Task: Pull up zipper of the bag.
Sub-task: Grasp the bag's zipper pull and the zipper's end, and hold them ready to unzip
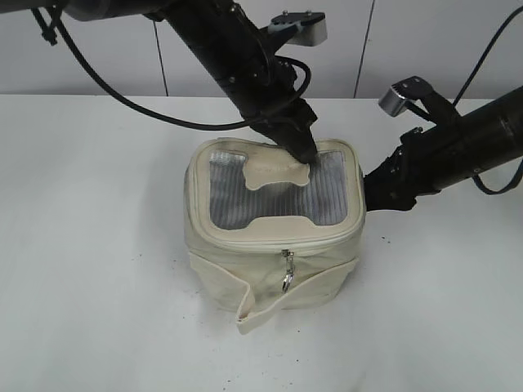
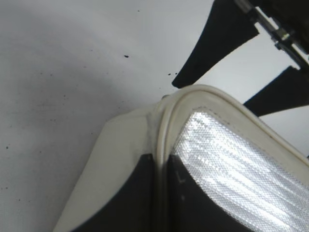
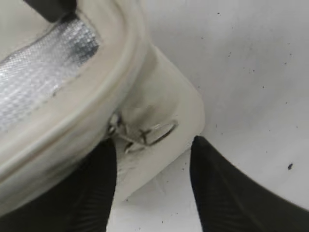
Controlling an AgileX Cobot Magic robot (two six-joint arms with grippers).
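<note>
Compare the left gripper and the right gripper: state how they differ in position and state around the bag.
The left gripper comes down onto the bag's mesh lid; the right gripper sits low at the bag's right side. The left fingers straddle the lid's rim; the right gripper is open, its fingers apart around a silver zipper pull, not yet closed. Both are black.

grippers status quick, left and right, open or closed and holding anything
Left tool: pressed on the bag lid, fingers straddling the rim; shut on the bag edge.
Right tool: open, fingers either side of a zipper pull, holding nothing.
</note>
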